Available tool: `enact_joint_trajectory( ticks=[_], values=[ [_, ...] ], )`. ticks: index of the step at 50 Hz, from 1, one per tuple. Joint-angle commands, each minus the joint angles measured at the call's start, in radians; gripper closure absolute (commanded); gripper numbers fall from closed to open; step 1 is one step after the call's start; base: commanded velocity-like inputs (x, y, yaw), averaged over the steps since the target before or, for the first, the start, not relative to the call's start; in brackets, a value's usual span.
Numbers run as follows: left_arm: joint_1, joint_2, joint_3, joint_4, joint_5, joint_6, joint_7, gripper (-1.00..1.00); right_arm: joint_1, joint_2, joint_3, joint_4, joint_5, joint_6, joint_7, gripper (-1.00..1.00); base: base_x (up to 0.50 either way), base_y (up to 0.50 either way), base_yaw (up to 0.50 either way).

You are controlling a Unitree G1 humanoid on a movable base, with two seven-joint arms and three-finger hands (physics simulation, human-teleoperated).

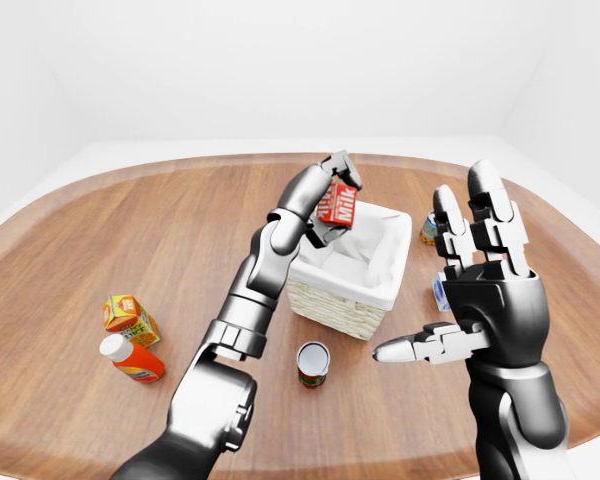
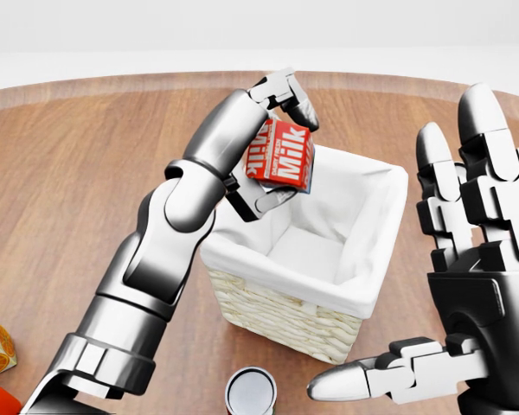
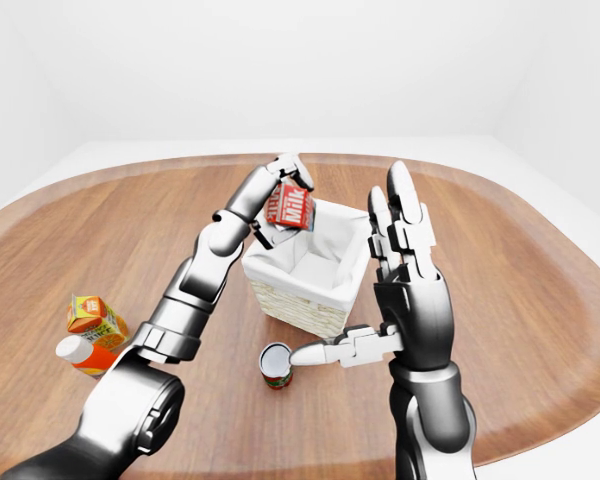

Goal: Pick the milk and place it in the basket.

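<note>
A red milk carton [image 2: 281, 156] with white "Milk" lettering, tilted, is clamped in the left hand's [image 2: 272, 147] fingers above the upper-left rim of one white-lined wicker basket [image 2: 277, 303]. The right hand [image 2: 467, 285] stands beside the basket, fingers close together. The left-eye view shows one orange carton [image 1: 129, 318], one orange bottle [image 1: 132, 359], two items behind the right hand, plus one can [image 1: 313, 362].
</note>
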Motion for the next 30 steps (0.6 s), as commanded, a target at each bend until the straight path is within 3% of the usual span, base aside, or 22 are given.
enact_joint_trajectory(
  ticks=[1,7,20,30],
  values=[
    [-0.083,-0.022,0.011,0.147,-0.026,0.000,0.075,1.00,0.002,0.000,0.006,0.004,-0.005,0.000,0.000,-1.00,0.00,0.00,0.00],
    [-0.101,-0.039,0.003,0.216,-0.014,0.000,0.106,1.00,0.002,0.000,-0.003,-0.003,0.003,0.000,0.002,-1.00,0.00,0.00,0.00],
    [-0.188,-0.027,0.019,0.440,-0.010,0.000,0.183,1.00,0.004,0.000,0.002,-0.003,-0.001,0.000,0.002,-1.00,0.00,0.00,0.00],
    [-0.201,-0.043,0.012,0.501,0.010,0.000,0.193,1.00,0.005,0.001,0.000,-0.002,0.002,0.000,0.002,-1.00,0.00,0.00,0.00]
  ],
)
